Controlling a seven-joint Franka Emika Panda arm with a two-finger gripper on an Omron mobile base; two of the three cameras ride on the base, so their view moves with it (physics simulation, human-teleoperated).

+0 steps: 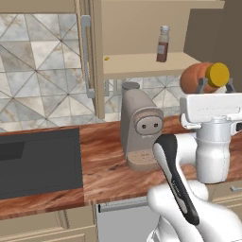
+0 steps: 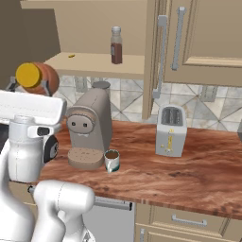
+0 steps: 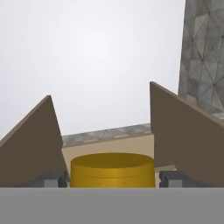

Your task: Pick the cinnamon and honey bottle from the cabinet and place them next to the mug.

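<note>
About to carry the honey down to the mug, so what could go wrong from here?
1. The honey bottle is gripped wide by the tool and lies sideways, so it may slip in transit.
2. The mug stands close to the coffee machine, leaving little room for placing on that side; a bump could spill it.
3. The cinnamon waits on the cabinet shelf.

Even, soft rendered light throughout; no glare or blur. Beyond the fingers (image 3: 52,177) a blank white backdrop glows, nearly shadowless.
</note>
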